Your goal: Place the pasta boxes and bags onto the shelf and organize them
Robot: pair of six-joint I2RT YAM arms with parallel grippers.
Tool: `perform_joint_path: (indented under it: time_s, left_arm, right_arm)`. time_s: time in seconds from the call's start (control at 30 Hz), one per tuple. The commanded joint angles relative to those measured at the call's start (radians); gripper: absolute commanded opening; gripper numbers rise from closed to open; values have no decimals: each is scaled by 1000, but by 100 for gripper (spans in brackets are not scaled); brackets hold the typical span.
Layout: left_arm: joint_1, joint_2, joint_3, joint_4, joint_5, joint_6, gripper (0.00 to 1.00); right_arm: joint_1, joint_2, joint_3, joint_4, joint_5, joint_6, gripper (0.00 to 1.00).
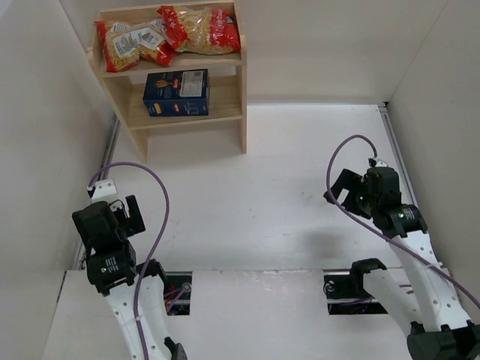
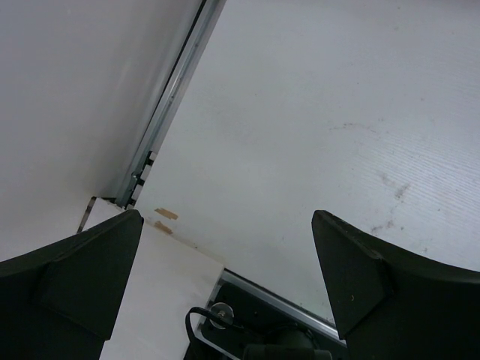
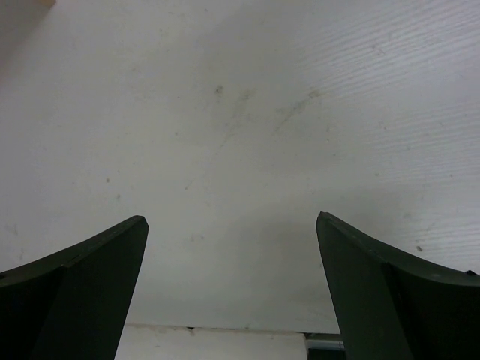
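Three packages make up the load, and all of them lie on the shelf point(image 1: 242, 112) at the far left of the bench point(image 1: 300, 210). Two bags occupy the top tier: the left bag point(image 1: 129, 43) lies askew and the right bag point(image 1: 204, 30) lies beside it. Their red ends meet in the middle, touching or perhaps overlapping. The blue box point(image 1: 177, 93) sits flat on the lower tier, towards its left side.

The left fingers point(image 2: 225, 217) are spread fully apart with nothing between them, raised at the near left beside the wall rail. The right fingers point(image 3: 232, 219) are equally wide and empty, over bare bench at the right. Both are well apart from the shelf.

Placing looks done; only straightening the bags seems left. The bags will likely be light and floppy, with slick film and loose pasta that shifts and sags when lifted, and the pasta would crack under a hard squeeze. A pinch on a crimped red end should hold best. A grip across the filled middle may slide or bunch the plastic.

The box should be light, stiff and smooth-sided. It would be best taken across its narrow faces with moderate pressure, since card dents. The plank sides and the top tier leave little room above it, so a level approach from the front seems wise.
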Motion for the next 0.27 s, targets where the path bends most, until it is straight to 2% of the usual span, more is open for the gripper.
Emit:
perform_joint_path:
  time_s: [0.0, 0.23]
  left_arm:
    - [8, -3, 5, -4, 12, -16, 100]
    - [13, -4, 1, 6, 12, -13, 100]
  right_arm:
    - [-24, -35, 9, 28, 51, 25, 100]
    - [-50, -59, 21, 54, 43, 18, 100]
